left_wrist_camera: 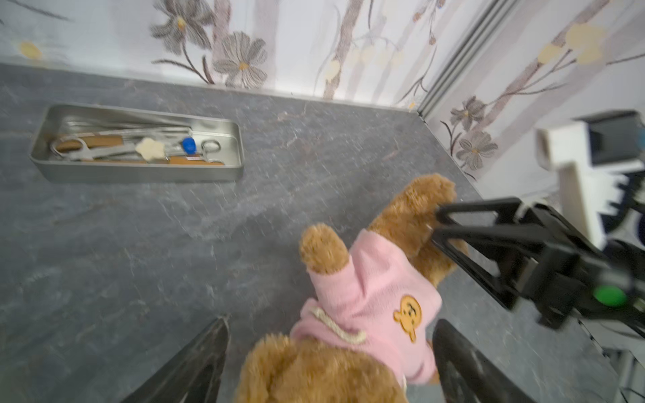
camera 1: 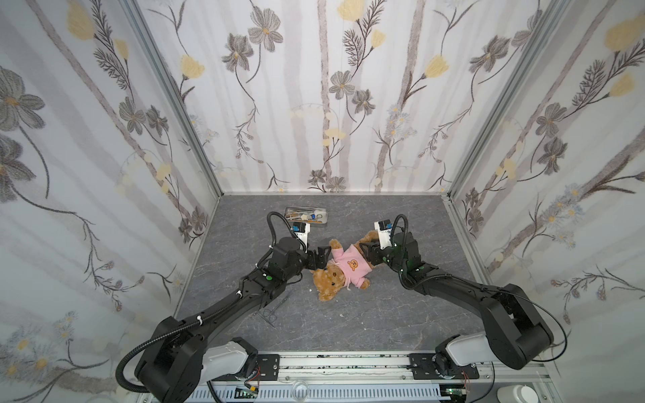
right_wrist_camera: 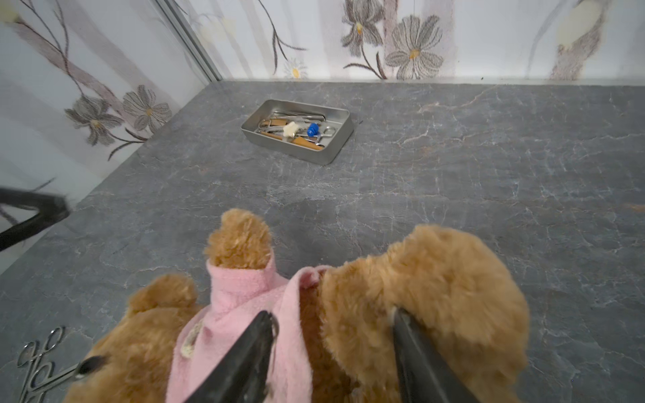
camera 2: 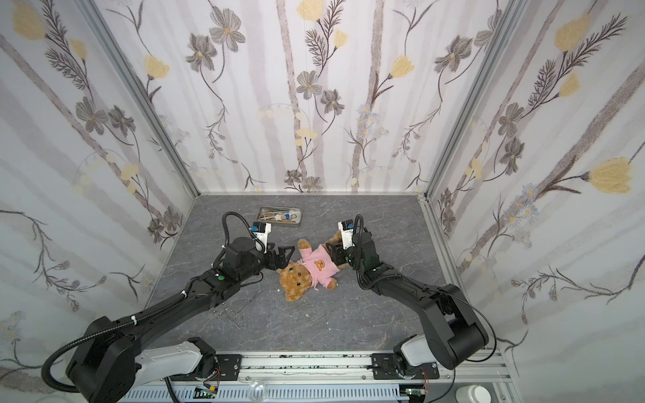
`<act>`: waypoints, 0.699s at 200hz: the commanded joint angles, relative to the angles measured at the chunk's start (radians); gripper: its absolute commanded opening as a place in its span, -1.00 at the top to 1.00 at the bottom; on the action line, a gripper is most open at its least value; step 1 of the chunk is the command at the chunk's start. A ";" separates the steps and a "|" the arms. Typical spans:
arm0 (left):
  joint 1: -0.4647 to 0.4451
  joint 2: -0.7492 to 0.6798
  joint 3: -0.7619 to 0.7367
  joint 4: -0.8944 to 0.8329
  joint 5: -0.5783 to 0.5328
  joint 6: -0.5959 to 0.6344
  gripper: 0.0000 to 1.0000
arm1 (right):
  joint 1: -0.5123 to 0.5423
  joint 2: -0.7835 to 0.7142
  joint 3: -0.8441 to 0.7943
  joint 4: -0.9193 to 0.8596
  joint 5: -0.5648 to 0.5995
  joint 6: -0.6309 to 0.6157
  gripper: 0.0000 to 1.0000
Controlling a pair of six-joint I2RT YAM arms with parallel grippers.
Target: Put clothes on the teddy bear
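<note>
we find the teddy bear point(camera 1: 331, 279) lying on its back in the middle of the grey table, just near of the metal tray point(right_wrist_camera: 293, 151). its long axis runs on a slant: head toward the near left, legs toward the far right. the pink shirt point(camera 1: 350, 267) is over the chest, and a paw shows out of each sleeve, so we judge the dressing nearly done, with only the hem left to settle.

the left gripper point(camera 1: 320, 259) sits at the head end, just left of the bear's shoulder. its jaws stand wide, one on each side of the head in the left wrist view, and hold nothing.

the right gripper point(right_wrist_camera: 331, 312) is at the leg end, about half closed. one finger point(right_wrist_camera: 244, 356) is above the pink hem and the other above the fur of a leg. it does not yet pinch the cloth.

the hem lies to the far right of the chest, so the right arm is the nearer one for the coming move. we judge that move to be a pull along the body's axis, away from the head. with the left jaws open nothing anchors the bear, so it may slide with the pull.
</note>
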 commanded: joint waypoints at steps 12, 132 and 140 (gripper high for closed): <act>-0.118 -0.043 -0.088 0.000 -0.067 -0.175 -0.83 | -0.001 0.067 0.014 -0.070 -0.053 -0.009 0.09; 0.012 0.451 0.286 0.058 -0.204 0.176 -0.88 | 0.105 -0.253 -0.243 -0.085 -0.147 0.162 0.21; 0.015 0.451 0.310 0.049 -0.232 0.207 -0.90 | 0.109 -0.289 -0.233 -0.109 -0.141 0.161 0.19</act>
